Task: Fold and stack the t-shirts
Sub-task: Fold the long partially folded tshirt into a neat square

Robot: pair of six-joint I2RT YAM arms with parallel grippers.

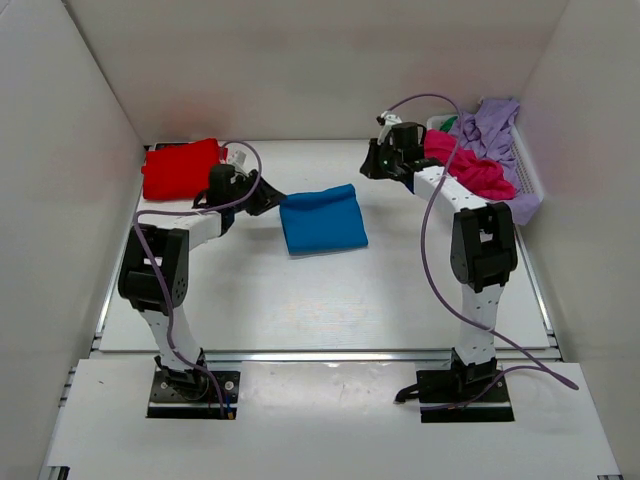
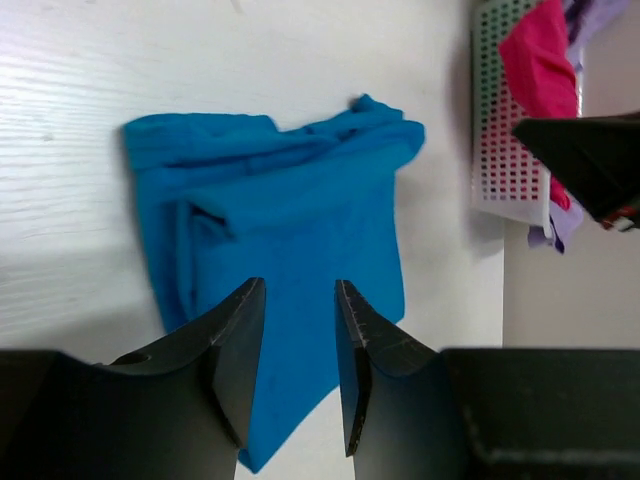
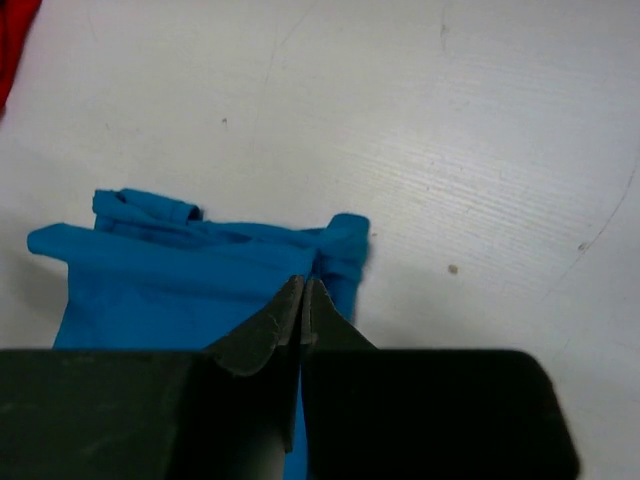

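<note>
The top camera hangs high behind the two arms (image 1: 160, 270) and looks down over the whole table (image 1: 300, 300). The left wrist camera sits low and near, looking past its own fingers (image 2: 235, 350) along the table at the blue shirt (image 2: 290, 230), with the white basket (image 2: 505, 150) farther off. The right wrist camera looks steeply down, close over the same blue shirt, with a corner of the red shirt (image 3: 8, 30) at its edge. All three views share the blue shirt; the top view also holds the basket and the red shirt.
</note>
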